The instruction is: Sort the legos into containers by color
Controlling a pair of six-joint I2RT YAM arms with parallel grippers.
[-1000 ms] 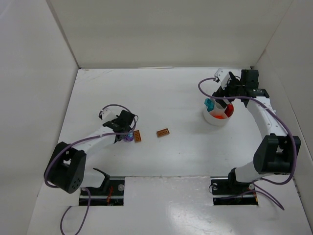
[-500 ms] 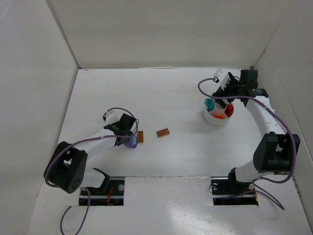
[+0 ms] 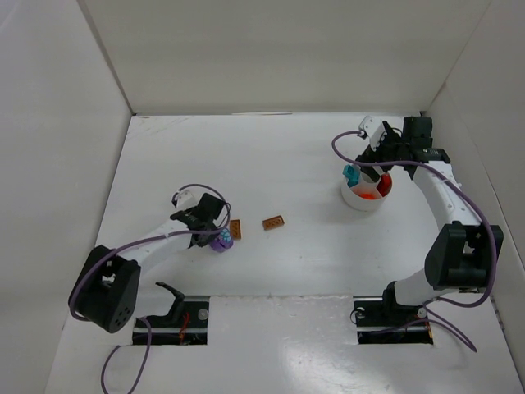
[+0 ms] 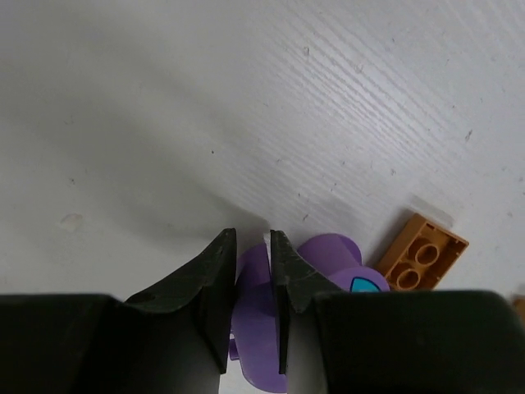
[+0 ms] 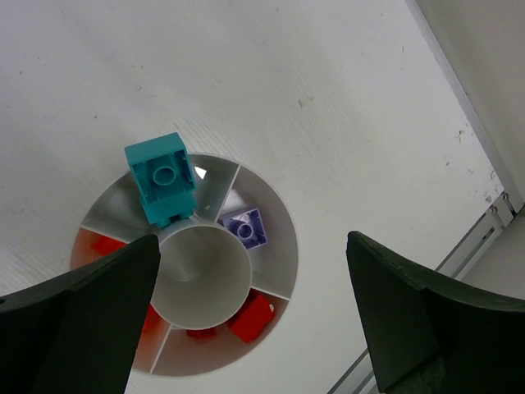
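My left gripper (image 4: 253, 267) has its two dark fingers (image 4: 215, 283) drawn almost together, pinched on a purple piece (image 4: 328, 261). A thin slice of it shows in the slit between them. Its rounded bulk swells out just past the tips and to their right, with a small teal spot on it. Whether it rests on the table (image 4: 164, 98) or hangs clear of it, I cannot tell. Just beside it, further right of my tips, lies a brown brick (image 4: 421, 252) with two round marks on its upper face. From above, a second brown brick (image 3: 273, 222) lies farther out the same way, apart from the first.

My right gripper (image 5: 253, 246) is spread wide and holds nothing. The round white bowl (image 5: 294, 246) sits straight below the gap — a central cup ringed by compartments. Nearest me, in the compartments on the near side, lie red bricks (image 5: 252, 318), and more red shows beside my left finger. Beyond the cup, toward my right finger, a purple brick (image 5: 244, 227) lies flat in a compartment of its own. Farthest out, toward the left finger, a teal brick (image 5: 164, 179) spans its compartment from the outer wall to the cup's edge, one stud facing me — seated or merely propped, I cannot tell.
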